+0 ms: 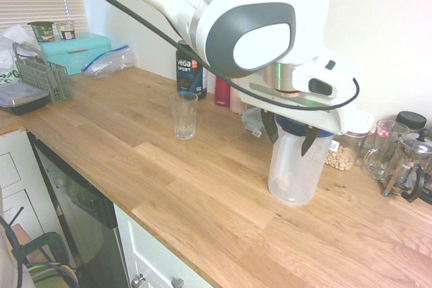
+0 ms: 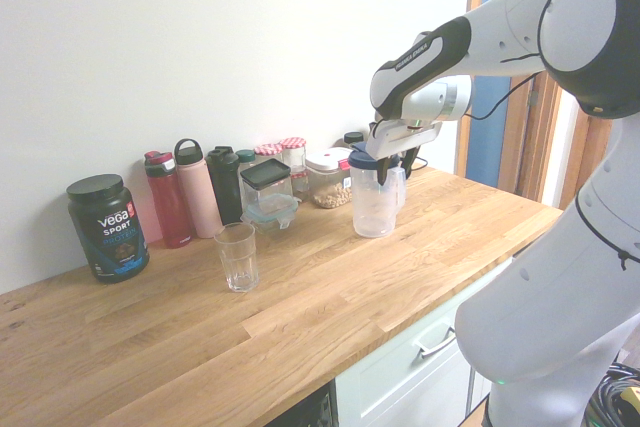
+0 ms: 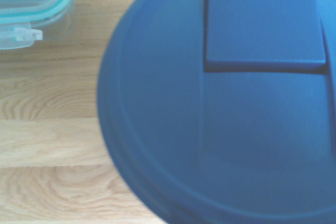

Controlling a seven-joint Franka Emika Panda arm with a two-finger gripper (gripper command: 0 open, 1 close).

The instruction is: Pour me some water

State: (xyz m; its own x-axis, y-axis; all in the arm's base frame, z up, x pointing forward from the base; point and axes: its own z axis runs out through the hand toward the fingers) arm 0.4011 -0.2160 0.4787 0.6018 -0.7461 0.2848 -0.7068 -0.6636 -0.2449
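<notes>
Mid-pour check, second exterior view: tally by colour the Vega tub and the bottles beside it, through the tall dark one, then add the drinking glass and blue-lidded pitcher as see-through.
Black or dark: 2 (tub, tall bottle)
Red: 1 (red bottle)
Pink: 1 (pink bottle)
See-through: 2 (glass, pitcher)
Total: 6

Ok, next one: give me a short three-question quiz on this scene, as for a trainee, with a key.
1. What colour is the lid of the pitcher?
a) red
b) blue
c) green

2. True or false: the glass stands upright on the counter.

3. Fill in the blank: the gripper is at the top of the ____, away from the glass.

Key: 1 b; 2 true; 3 pitcher.
</notes>
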